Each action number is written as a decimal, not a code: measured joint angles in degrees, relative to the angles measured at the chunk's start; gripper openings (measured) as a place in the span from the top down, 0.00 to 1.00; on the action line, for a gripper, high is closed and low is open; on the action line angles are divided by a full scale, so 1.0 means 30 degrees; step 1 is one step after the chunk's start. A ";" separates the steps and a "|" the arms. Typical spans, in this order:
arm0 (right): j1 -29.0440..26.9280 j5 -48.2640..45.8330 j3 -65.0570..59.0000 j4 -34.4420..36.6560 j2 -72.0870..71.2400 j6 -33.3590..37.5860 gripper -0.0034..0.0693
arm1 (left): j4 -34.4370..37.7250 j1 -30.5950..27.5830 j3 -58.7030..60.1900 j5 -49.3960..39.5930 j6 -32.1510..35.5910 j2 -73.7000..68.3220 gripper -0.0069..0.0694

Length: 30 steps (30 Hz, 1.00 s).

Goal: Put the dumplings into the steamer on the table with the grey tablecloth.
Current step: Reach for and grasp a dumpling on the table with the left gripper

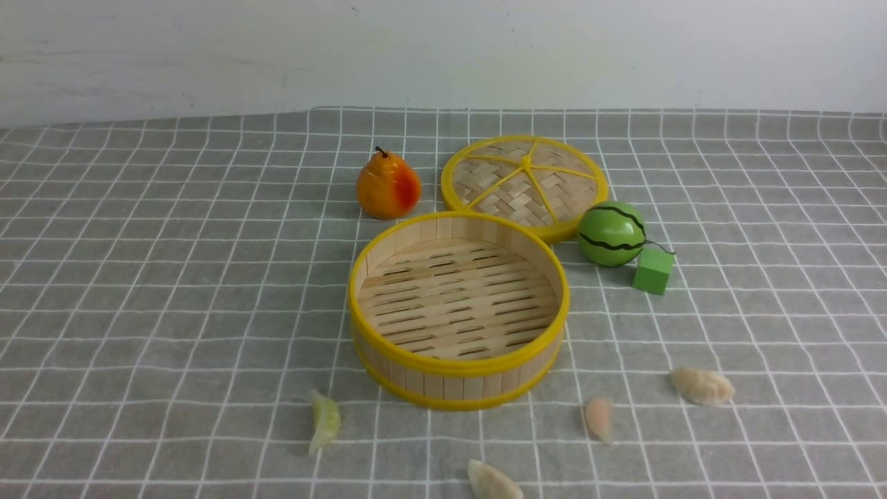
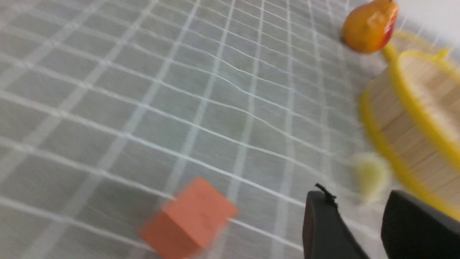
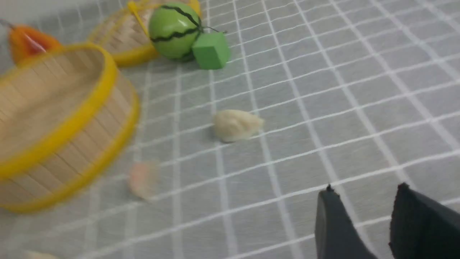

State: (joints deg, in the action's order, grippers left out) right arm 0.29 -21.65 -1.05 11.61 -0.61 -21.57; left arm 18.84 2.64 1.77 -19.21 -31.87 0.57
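The empty bamboo steamer (image 1: 457,388) stands mid-table on the grey grid tablecloth (image 1: 173,277). Four dumplings lie on the cloth in front of it: a pale green one (image 1: 324,419), a pinkish one (image 1: 598,418), a cream one (image 1: 701,386) and another cream one (image 1: 493,482) at the front edge. Neither gripper shows in the front view. My left gripper (image 2: 359,199) is open and empty, well short of the blurred green dumpling (image 2: 370,174) beside the steamer (image 2: 402,133). My right gripper (image 3: 364,192) is open and empty over bare cloth, well short of the cream dumpling (image 3: 237,125) and pinkish dumpling (image 3: 143,178).
The flat woven lid (image 1: 524,181) lies behind the steamer. An orange pear (image 1: 387,186) stands to its left, a green toy watermelon (image 1: 612,233) and green cube (image 1: 653,270) to its right. An orange-red cube (image 2: 190,217) lies near my left gripper.
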 joint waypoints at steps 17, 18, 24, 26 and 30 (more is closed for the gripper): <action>0.0000 -0.0463 -0.0100 0.8212 0.0000 -0.3576 0.63 | 0.8336 0.0000 -0.1287 -0.0936 -0.0669 0.0000 0.60; 0.0000 -0.0650 0.0046 0.8212 0.0000 -0.2364 0.63 | 0.8308 0.0000 -0.2060 -0.1480 0.0975 0.0000 0.60; 0.0000 -0.0711 0.3437 0.7665 0.2309 0.3059 0.86 | 0.6041 0.0000 -0.8387 -0.5718 0.6222 -0.5649 0.82; 0.0000 -0.0814 0.5487 0.6946 0.5005 0.4971 0.96 | 0.4399 0.0000 -1.0571 -0.7977 0.7611 -0.8445 0.91; 0.0000 -0.3039 0.9275 0.6589 0.9853 0.8633 0.98 | 0.1068 0.0000 -1.4323 -1.2751 0.9683 -1.3605 0.93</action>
State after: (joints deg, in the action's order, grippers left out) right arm 0.29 -30.77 26.77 31.38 28.95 4.33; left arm 22.05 2.64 -41.20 -57.46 -2.82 -40.24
